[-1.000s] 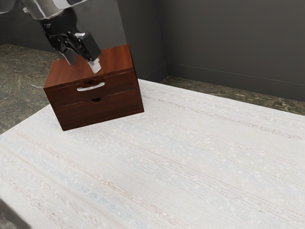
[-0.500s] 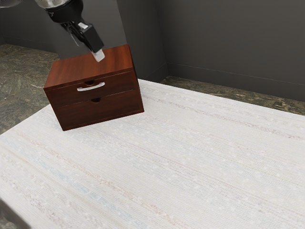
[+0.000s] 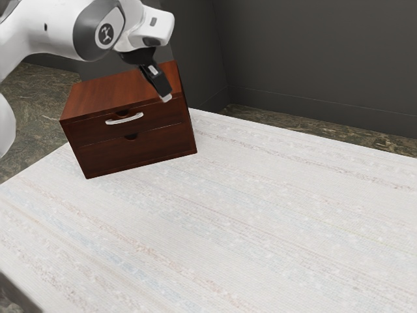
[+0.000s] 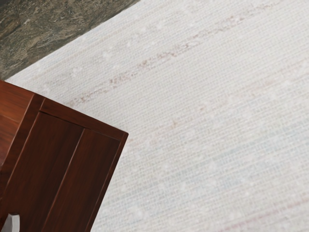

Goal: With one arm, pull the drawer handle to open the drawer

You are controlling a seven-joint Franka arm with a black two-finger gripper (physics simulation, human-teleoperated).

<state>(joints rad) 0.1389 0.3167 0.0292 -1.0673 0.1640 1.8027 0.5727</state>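
The arm (image 3: 39, 29) is built of glossy, rounded white shells, with a round grey joint cap (image 3: 104, 31) bearing a small white mark. Its last white link has a small dark slot. The pincer (image 3: 166, 96) is black with a pale tip.

Reddish-brown 2-drawer cabinet (image 3: 140, 147) upright at the far corner of the table (image 3: 260, 215), silver handle (image 3: 124, 119) on its closed upper drawer (image 3: 163, 113).

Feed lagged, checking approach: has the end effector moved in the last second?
Yes. The black end effector shifted toward the exterior view's right, from above the silver drawer handle to the reddish-brown wooden cabinet's right front top corner.
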